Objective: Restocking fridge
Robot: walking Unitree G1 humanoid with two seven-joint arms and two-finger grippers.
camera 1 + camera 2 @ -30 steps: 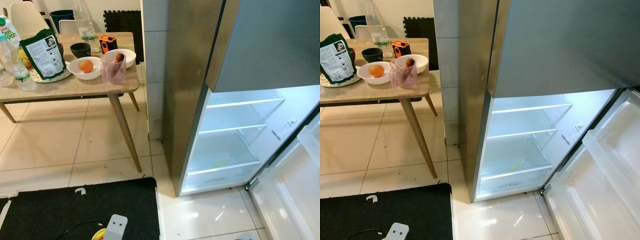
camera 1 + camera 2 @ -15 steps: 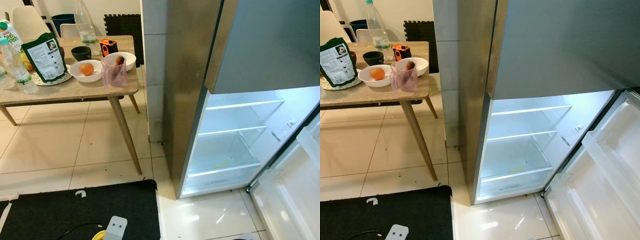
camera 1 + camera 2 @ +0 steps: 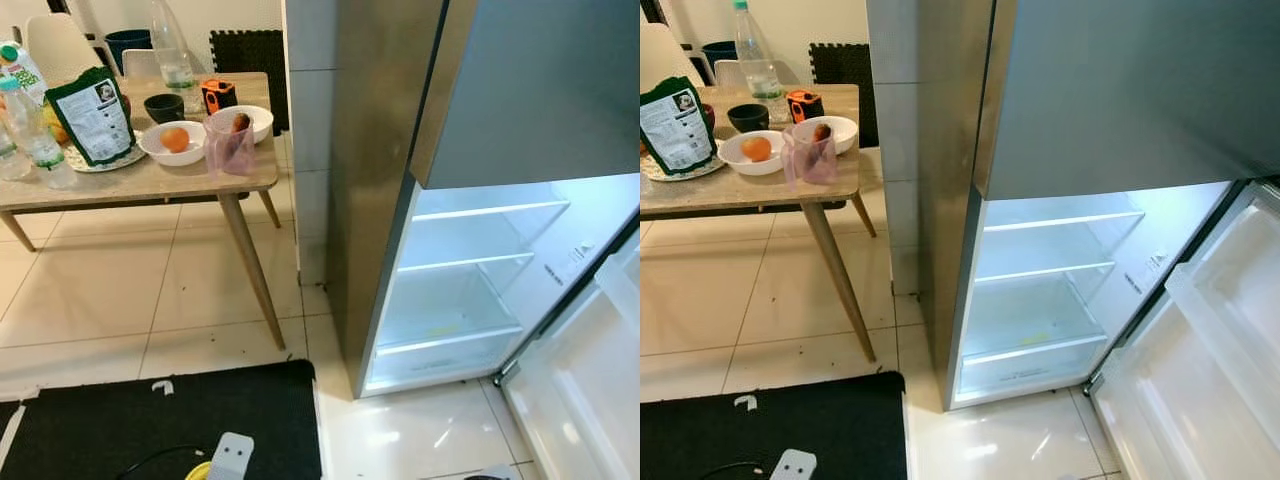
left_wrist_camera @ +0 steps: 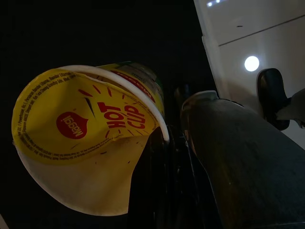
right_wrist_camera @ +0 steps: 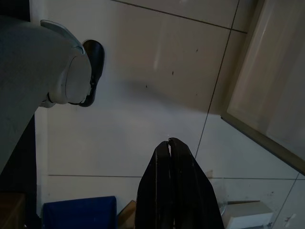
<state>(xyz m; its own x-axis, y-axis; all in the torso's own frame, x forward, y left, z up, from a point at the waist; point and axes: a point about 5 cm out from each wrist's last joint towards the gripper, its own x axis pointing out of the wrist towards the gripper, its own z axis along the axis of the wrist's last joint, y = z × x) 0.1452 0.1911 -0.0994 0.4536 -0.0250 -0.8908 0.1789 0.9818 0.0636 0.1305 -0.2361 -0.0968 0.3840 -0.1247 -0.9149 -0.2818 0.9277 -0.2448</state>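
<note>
My left gripper [image 4: 159, 148] is shut on a yellow instant noodle cup [image 4: 81, 129] with a peeled-back lid; it hangs low over the black mat, where the cup's yellow edge [image 3: 200, 468] shows beside the grey wrist. The right gripper [image 5: 169, 141] hangs shut over the tiled floor, holding nothing. Ahead on the right, the steel fridge [image 3: 375, 150] has its lower door [image 3: 1200, 370] swung open, and the lit glass shelves [image 3: 465, 262] are bare.
A wooden table [image 3: 150, 180] stands at the left with a bowl holding an orange [image 3: 175, 139], a pink cup [image 3: 230, 148], a green bag [image 3: 96, 115] and bottles [image 3: 172, 50]. A black mat [image 3: 150, 420] lies at my feet. Pale floor tiles lie between table and fridge.
The whole view has shifted slightly, so the camera moved a little. Nothing on the table or in the fridge has moved.
</note>
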